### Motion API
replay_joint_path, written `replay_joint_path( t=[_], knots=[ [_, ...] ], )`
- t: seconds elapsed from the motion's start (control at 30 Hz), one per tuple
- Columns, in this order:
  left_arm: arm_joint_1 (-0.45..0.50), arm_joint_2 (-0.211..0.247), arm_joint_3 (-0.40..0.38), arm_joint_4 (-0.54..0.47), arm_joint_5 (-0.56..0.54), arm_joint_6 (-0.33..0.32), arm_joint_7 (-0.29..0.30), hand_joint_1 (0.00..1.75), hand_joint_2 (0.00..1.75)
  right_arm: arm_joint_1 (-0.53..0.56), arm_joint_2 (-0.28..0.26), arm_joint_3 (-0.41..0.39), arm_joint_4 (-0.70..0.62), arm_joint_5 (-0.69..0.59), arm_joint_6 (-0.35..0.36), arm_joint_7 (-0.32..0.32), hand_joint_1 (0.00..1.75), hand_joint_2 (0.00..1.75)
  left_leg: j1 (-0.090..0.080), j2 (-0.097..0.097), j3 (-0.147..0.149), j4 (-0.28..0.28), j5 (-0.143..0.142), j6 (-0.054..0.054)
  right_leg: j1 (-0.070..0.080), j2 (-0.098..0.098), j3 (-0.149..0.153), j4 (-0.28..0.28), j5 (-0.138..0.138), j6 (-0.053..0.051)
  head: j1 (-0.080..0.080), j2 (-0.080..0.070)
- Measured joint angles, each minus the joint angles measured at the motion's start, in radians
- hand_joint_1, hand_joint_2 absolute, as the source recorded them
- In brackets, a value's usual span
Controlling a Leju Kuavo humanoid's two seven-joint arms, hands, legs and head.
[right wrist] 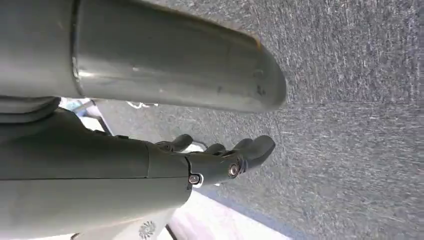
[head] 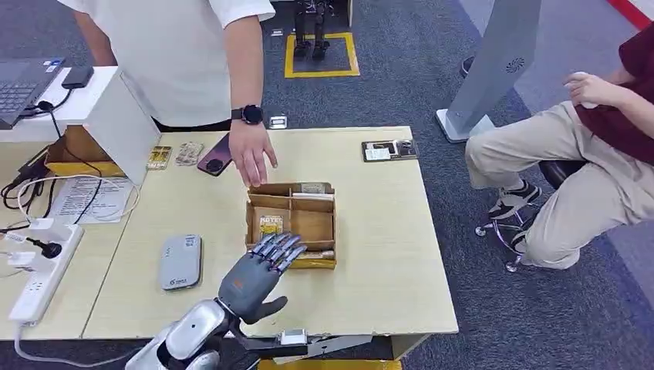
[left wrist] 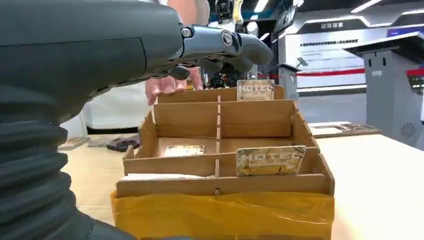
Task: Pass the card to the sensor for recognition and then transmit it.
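In the head view, the left hand (head: 258,276) is seen low in the middle of the frame, its fingers (head: 279,248) stretched out and spread over the near left corner of the cardboard box (head: 318,223), with nothing held in them. The box, divided into compartments, sits near the centre of the wooden table (head: 378,254), and a card (head: 271,224) marked HOTEL is seen in its left compartment, just above the fingertips. In the left wrist view, the left hand's fingers (left wrist: 235,42) are shown extended above the box (left wrist: 220,200), whose front is wrapped in yellow tape; one HOTEL card (left wrist: 270,160) is propped upright in a front compartment, another (left wrist: 255,90) stands at the far wall, and a third (left wrist: 184,150) lies flat inside. A person's hand (head: 253,154) is held over the far edge of the box, beside a dark red phone (head: 214,157). A grey sensor pad (head: 181,262) lies at lower left of the box. In the right wrist view, the right hand (right wrist: 215,160) is shown over grey carpet, its fingers gently curled and apart, empty.
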State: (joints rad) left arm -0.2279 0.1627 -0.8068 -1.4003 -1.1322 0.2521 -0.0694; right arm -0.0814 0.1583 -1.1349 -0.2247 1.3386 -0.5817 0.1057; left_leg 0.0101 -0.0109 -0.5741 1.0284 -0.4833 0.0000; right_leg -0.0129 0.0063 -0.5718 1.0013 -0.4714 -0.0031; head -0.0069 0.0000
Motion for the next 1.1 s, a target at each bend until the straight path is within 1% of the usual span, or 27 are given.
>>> replay_joint_path(
  t=[0.03, 0.13, 0.2, 0.27, 0.4, 0.5, 0.77, 0.8, 0.87, 0.93, 1.03, 1.1],
  knots=[
    [-0.016, -0.020, -0.001, 0.028, 0.019, -0.014, 0.004, 0.00, 1.75, -0.001, 0.000, 0.003, 0.000, 0.011, 0.003, 0.000, 0.00, 0.00, 0.000, 0.000, 0.000, 0.000, 0.000, 0.000, 0.000, 0.000, 0.000, 0.000, 0.000, 0.000, 0.000, 0.000],
    [-0.069, -0.099, -0.010, 0.120, 0.051, -0.039, 0.005, 0.00, 1.75, -0.007, 0.000, 0.020, 0.000, 0.029, 0.004, 0.000, 0.00, 0.00, 0.000, 0.000, 0.000, 0.000, 0.000, 0.000, 0.000, 0.000, 0.001, 0.000, 0.001, 0.000, 0.000, 0.000],
    [-0.094, -0.132, -0.011, 0.161, 0.058, -0.044, 0.007, 0.00, 1.75, -0.008, 0.000, 0.026, 0.000, 0.034, 0.005, 0.000, 0.00, 0.00, 0.000, 0.001, 0.000, 0.001, 0.000, 0.000, 0.000, 0.001, 0.001, 0.000, 0.001, 0.000, 0.000, 0.000],
    [-0.115, -0.156, -0.016, 0.199, 0.061, -0.050, 0.010, 0.00, 1.75, -0.008, 0.000, 0.028, 0.000, 0.035, 0.005, 0.000, 0.00, 0.00, 0.000, 0.000, 0.000, 0.001, 0.000, 0.000, 0.000, 0.001, 0.001, 0.000, 0.001, 0.000, 0.000, 0.000],
    [-0.138, -0.191, -0.024, 0.254, 0.061, -0.061, 0.018, 0.00, 1.75, -0.008, 0.000, 0.037, 0.000, 0.041, 0.006, 0.000, 0.00, 0.00, 0.000, 0.000, 0.000, 0.001, 0.000, 0.000, 0.000, 0.001, 0.000, 0.000, 0.001, 0.000, 0.000, 0.000],
    [-0.152, -0.208, -0.027, 0.286, 0.062, -0.068, 0.020, 0.00, 1.75, -0.008, 0.000, 0.043, 0.000, 0.041, 0.006, 0.000, 0.00, 0.00, 0.000, 0.001, 0.000, 0.001, 0.000, 0.000, 0.000, 0.001, 0.000, 0.000, 0.001, 0.000, 0.000, 0.000],
    [-0.176, -0.241, -0.042, 0.322, 0.063, -0.076, 0.029, 0.00, 1.75, -0.009, 0.000, 0.050, 0.000, 0.043, 0.009, 0.000, 0.00, 0.00, 0.000, 0.001, -0.001, 0.001, 0.000, 0.000, 0.000, 0.001, 0.000, 0.000, 0.001, 0.000, 0.000, 0.000],
    [-0.178, -0.245, -0.043, 0.325, 0.062, -0.070, 0.035, 0.00, 1.75, -0.009, 0.000, 0.050, 0.000, 0.043, 0.009, 0.000, 0.00, 0.00, 0.000, 0.001, -0.001, 0.001, 0.000, 0.000, 0.000, 0.001, 0.000, 0.000, 0.001, 0.000, 0.000, 0.000],
    [-0.178, -0.250, -0.044, 0.331, 0.048, -0.033, 0.059, 0.00, 1.75, -0.009, 0.000, 0.051, 0.000, 0.043, 0.009, 0.000, 0.00, 0.00, 0.000, 0.001, -0.001, 0.001, 0.000, 0.000, 0.000, 0.001, 0.000, 0.000, 0.001, 0.000, 0.000, 0.000],
    [-0.178, -0.254, -0.044, 0.334, 0.034, 0.022, 0.078, 0.00, 1.75, -0.008, 0.000, 0.051, 0.000, 0.040, 0.009, 0.000, 0.00, 0.00, 0.000, 0.000, -0.001, 0.001, 0.000, 0.000, 0.000, 0.001, 0.000, 0.000, 0.001, 0.000, 0.000, 0.000],
    [-0.174, -0.255, -0.044, 0.335, 0.005, 0.128, 0.102, 0.00, 1.75, -0.008, 0.000, 0.051, 0.000, 0.035, 0.008, 0.000, 0.00, 0.00, 0.000, 0.000, -0.001, 0.001, 0.000, 0.000, 0.000, 0.001, 0.000, 0.000, 0.001, 0.000, 0.000, 0.000],
    [-0.172, -0.255, -0.044, 0.335, -0.001, 0.158, 0.104, 0.00, 1.75, -0.008, 0.000, 0.051, 0.000, 0.034, 0.008, 0.000, 0.00, 0.00, 0.000, 0.000, -0.001, 0.001, 0.000, 0.000, 0.000, 0.001, 0.000, 0.000, 0.001, 0.001, 0.000, 0.000]
  ],
)
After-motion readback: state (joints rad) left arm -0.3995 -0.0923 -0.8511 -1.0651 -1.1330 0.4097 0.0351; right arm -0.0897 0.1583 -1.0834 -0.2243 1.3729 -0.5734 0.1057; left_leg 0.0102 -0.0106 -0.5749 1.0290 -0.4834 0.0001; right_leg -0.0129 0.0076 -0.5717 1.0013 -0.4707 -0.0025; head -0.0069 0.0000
